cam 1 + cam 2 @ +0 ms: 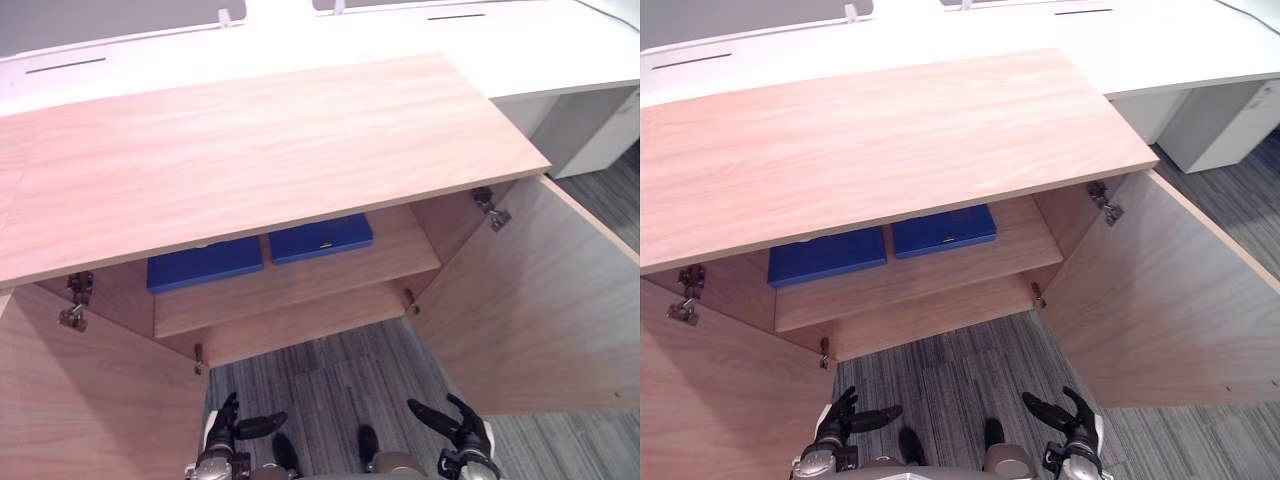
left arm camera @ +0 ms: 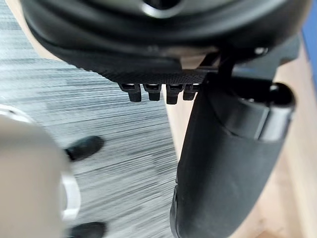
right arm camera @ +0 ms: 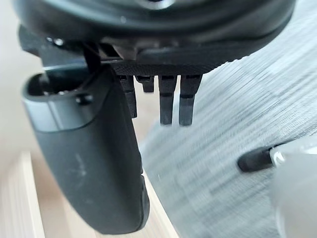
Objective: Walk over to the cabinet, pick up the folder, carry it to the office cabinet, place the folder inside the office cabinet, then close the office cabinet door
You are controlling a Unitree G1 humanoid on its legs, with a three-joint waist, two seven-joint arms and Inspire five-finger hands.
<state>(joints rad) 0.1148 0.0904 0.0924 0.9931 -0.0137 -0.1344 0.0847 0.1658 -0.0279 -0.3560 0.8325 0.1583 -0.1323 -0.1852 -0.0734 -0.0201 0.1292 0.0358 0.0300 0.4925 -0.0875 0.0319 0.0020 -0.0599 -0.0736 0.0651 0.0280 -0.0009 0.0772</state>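
left folder (image 1: 205, 263) and right folder (image 1: 320, 238), both blue, lie flat side by side on the cabinet's upper shelf (image 1: 300, 290). their rear parts are hidden under the cabinet top (image 1: 250, 150), so the long axis is unclear. left hand (image 1: 225, 428) and right hand (image 1: 455, 425) hang low before the cabinet, fingers loosely spread, empty. each folder lies up and forward of its nearer hand.
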